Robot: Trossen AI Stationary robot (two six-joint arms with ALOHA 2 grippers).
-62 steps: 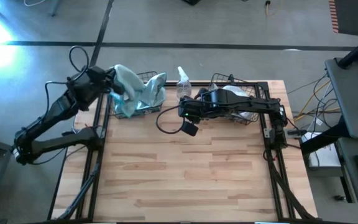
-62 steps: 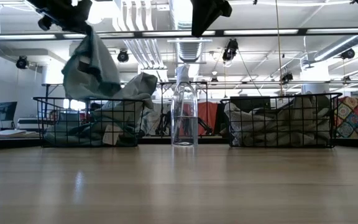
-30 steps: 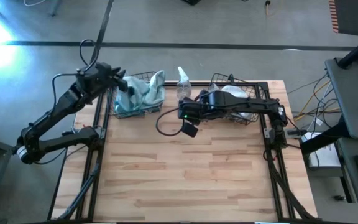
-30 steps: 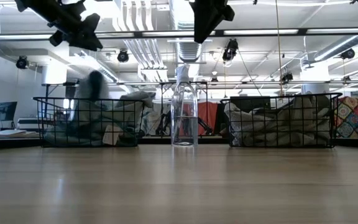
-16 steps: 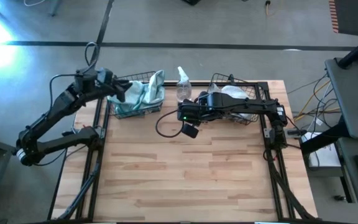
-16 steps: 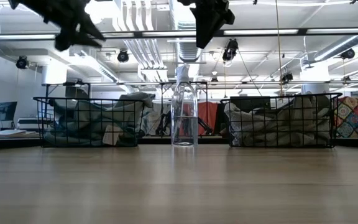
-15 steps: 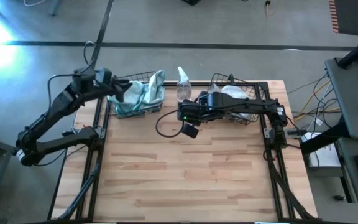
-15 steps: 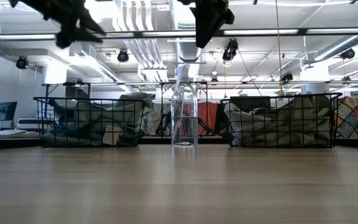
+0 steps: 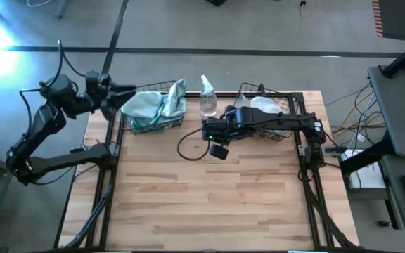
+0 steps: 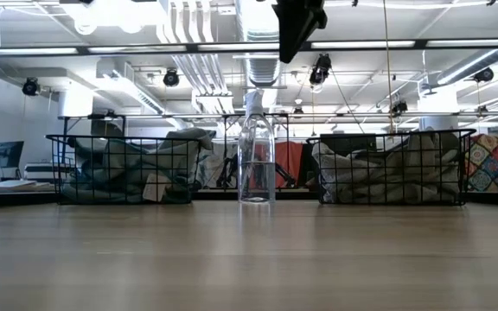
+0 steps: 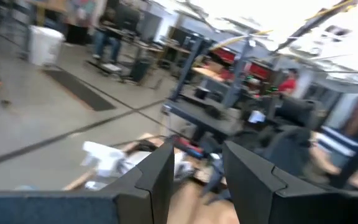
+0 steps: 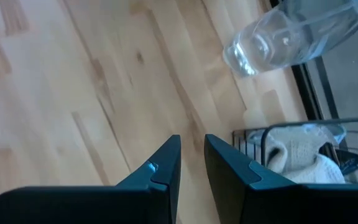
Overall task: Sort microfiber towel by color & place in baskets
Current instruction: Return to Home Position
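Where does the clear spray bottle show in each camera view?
High view: spray bottle at the table's far edge, between left basket and right basket.
Low view: bottle upright, centre.
Left wrist view: too blurred to tell.
Right wrist view: bottle beside the right basket.
Shared landmark: right basket.

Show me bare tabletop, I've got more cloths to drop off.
Bare: the table from the right end effector to the near edge, across its full width. Crowded: the far strip, with left basket, bottle and right basket in a row, and the left end effector beside the left basket.
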